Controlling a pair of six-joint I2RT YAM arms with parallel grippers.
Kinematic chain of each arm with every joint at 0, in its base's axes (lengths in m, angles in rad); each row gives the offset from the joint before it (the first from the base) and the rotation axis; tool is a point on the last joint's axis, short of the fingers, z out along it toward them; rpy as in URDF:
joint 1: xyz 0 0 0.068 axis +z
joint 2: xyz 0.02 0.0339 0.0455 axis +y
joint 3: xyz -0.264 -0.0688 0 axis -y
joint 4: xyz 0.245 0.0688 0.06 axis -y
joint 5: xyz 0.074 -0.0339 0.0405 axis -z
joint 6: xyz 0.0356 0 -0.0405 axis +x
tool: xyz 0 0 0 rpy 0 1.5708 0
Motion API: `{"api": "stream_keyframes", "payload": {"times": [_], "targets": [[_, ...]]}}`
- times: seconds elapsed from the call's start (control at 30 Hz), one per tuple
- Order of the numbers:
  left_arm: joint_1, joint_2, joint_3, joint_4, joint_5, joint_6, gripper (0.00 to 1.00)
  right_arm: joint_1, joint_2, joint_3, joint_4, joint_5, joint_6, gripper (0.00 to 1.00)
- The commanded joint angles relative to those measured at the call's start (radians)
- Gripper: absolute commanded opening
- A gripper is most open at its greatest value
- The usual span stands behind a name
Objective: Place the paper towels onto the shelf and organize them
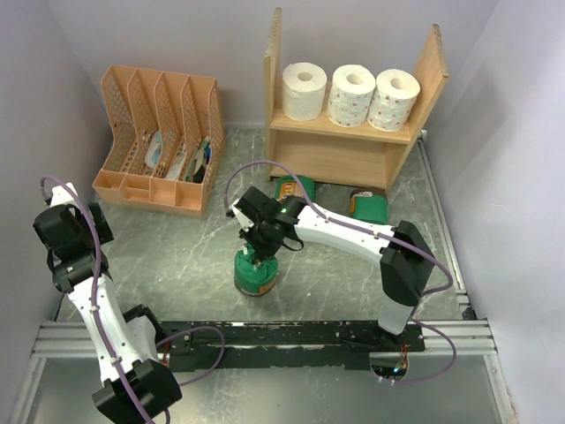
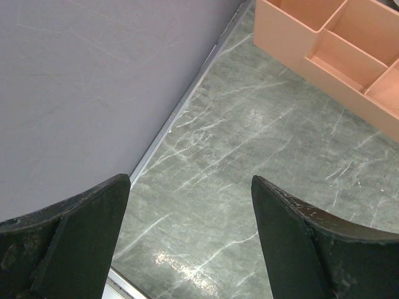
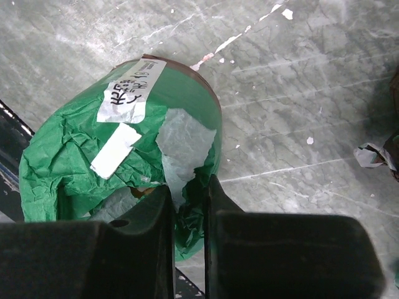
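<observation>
shelf of light wood [image 1: 353, 157], open-fronted, with two boards between tall side panels, stands at the far edge of the grey marbled table [image 1: 177, 256]. three white paper towel rolls [image 1: 351, 94] sit side by side on its upper board, touching, and fill most of its width. two green-wrapped rolls [image 1: 294, 187] lie on the table at the shelf's foot, partly hidden by the lower board. a third, the green-wrapped roll with a brown end [image 3: 124, 143], stands upright near the black rail [image 1: 300, 334] along the near edge, with open table on its other sides. right gripper [image 3: 189, 193] hangs over it, fingers nearly together, pinching a fold of its crumpled wrapper. left gripper [image 2: 190, 205] is spread wide over bare table beside the left wall [image 2: 81, 81], holding nothing; the orange slotted plastic file organizer [image 2: 330, 50] lies ahead of it.
</observation>
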Motion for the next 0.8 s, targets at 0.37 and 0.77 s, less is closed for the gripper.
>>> {"api": "stream_keyframes", "payload": {"times": [0.37,0.77], "targets": [[0.012,-0.007,0.014,0.005,0.016,0.005,0.91,-0.273,-0.188,0.054,-0.020,0.178,0.184,0.00],[0.011,-0.008,0.013,0.005,0.016,0.005,0.90,-0.410,-0.365,0.081,-0.139,0.289,0.450,0.00]]}}
